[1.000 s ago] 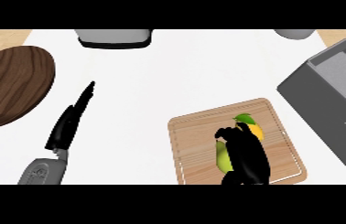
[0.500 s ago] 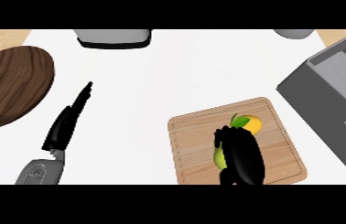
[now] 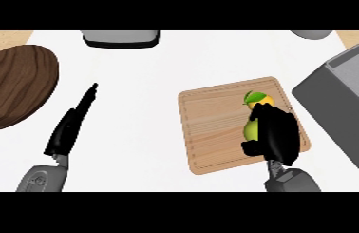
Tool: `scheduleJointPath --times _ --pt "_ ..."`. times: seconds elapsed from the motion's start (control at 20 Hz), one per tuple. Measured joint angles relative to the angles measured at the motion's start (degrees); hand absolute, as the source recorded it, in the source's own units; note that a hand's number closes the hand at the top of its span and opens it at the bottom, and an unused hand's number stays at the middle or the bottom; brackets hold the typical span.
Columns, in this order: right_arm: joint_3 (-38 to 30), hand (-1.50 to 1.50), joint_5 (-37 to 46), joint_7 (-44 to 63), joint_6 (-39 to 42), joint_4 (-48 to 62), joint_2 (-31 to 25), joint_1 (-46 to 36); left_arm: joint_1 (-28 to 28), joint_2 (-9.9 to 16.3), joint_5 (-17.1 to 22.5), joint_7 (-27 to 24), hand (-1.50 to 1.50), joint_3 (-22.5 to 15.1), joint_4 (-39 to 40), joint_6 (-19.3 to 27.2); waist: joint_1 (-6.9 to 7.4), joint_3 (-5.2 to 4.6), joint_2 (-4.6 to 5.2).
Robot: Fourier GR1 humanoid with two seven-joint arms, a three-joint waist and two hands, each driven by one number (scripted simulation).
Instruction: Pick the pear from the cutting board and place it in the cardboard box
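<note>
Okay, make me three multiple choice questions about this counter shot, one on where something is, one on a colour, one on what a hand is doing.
1. Where is the pear?
A. on the cutting board
B. on a dark wooden plate
C. inside a box

2. What colour is the pear?
A. red
B. yellow-green
C. purple

3. What is the right hand doing?
A. resting open beside the board
B. curled round the pear
C. pressing on the counter

Answers:
1 A, it lies on the board at the right.
2 B, its yellow-green side shows past the fingers.
3 B, its black fingers wrap the pear's lower part.
</note>
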Motion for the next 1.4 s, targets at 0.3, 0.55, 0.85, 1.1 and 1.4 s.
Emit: scheduleJointPath --times 0.3,0.55,0.85,1.1,1.4 --pt "-16.65 1.5 -0.6 12.37 6.24 11.83 -1.6 -16.0 -0.77 -0.25 -0.44 -0.69 0.0 -0.72 0.31 -0.29 1.91 0.03 0.71" --pt "-22.35 1.5 3.21 18.3 9.67 22.16 -5.59 -31.01 -1.16 -0.29 -0.68 -2.07 0.0 -0.51 2.12 -0.24 1.88 0.05 0.48" --pt "-25.64 1.5 8.43 21.11 11.49 29.22 -9.24 -42.39 -1.31 -0.29 -0.43 -1.46 0.0 0.0 2.14 -0.51 0.83 0.07 -0.03" --pt "-28.69 1.5 11.44 22.36 11.98 30.66 -11.94 -45.82 -1.29 -0.19 -0.77 -2.08 0.0 0.79 3.55 0.03 -0.1 0.07 -0.27" --pt "-32.72 1.5 13.29 22.61 12.8 27.42 -14.6 -44.72 0.35 -0.16 -0.58 -1.56 0.0 0.98 2.06 -0.32 -0.76 0.1 -0.55"
